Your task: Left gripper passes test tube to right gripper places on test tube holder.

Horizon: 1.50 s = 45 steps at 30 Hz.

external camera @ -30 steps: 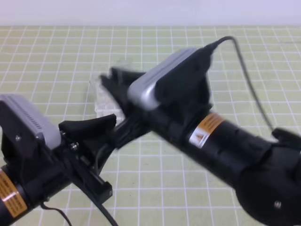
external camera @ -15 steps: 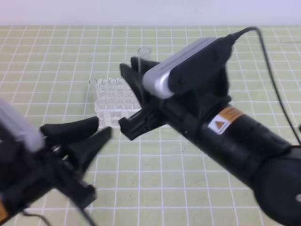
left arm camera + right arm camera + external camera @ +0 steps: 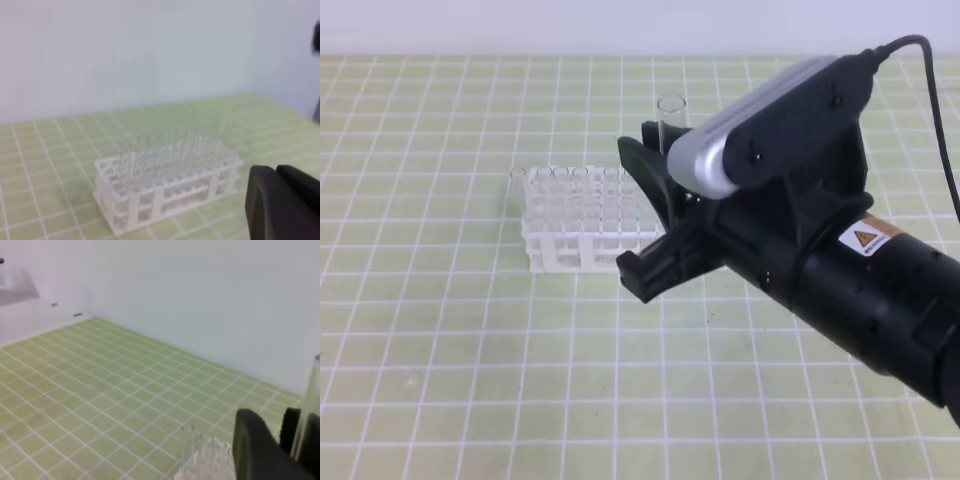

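Reaching in from the right of the high view, the right gripper (image 3: 655,215) hangs over the right end of the test tube holder (image 3: 582,217), its silver-grey top plate tilted and a black cable looping off the far right corner. Its 2 black fingers (image 3: 642,162) sit narrow, clamped on the test tube (image 3: 666,125), which stands close to upright between them with its open rim above the fingers. The lower part of the tube is hidden behind the gripper, so I cannot tell whether its round end has met a hole of the rack.

The white lattice rack rests on the green grid mat (image 3: 440,340), left of the middle and toward the far side, long edge running left to right. The right wrist view shows the tube (image 3: 307,412) as a pale vertical strip at the right edge, beside 2 dark fingers (image 3: 255,450), with the rack's top (image 3: 202,465) just below.

The left wrist view looks across the mat at the rack (image 3: 165,182) from its near left side; a black finger (image 3: 280,202) fills the lower right corner, and I cannot tell from it how the left gripper's jaws stand. The left arm does not appear in the high view.
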{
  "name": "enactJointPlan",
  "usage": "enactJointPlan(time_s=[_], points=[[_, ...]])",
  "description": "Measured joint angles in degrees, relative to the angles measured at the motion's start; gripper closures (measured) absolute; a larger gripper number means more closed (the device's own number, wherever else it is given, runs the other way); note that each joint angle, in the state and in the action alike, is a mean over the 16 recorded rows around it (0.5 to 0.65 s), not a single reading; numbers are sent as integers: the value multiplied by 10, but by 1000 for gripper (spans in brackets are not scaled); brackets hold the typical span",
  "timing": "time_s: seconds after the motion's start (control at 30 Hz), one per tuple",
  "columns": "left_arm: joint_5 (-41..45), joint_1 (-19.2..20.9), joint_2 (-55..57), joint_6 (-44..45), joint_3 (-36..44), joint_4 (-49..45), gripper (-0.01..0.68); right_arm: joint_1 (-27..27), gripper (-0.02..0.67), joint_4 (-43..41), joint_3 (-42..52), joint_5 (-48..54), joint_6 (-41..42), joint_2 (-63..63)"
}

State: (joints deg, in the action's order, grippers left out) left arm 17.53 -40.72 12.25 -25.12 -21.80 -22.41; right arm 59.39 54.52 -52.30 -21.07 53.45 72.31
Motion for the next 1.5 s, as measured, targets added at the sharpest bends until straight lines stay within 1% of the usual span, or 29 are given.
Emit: enactJointPlan(time_s=[0.1,0.3,0.53,0.7,0.93,1.27,1.5], points=[[4,0,-56,0,25,10,673,0,640,24,8,1,27,-8],[-35,0,-118,0,96,25,673,0,640,50,41,-14,51,-34],[-93,0,-135,-2,178,28,673,0,640,60,94,-51,52,-85],[-102,0,-135,-2,213,27,673,0,640,66,124,-77,53,-114],[-96,0,-136,-1,226,24,673,0,640,69,143,-130,62,-129],[-95,0,-139,2,228,21,673,-2,640,68,146,-218,83,-121],[-96,0,-139,2,228,21,673,-9,640,65,144,-227,81,-107]])
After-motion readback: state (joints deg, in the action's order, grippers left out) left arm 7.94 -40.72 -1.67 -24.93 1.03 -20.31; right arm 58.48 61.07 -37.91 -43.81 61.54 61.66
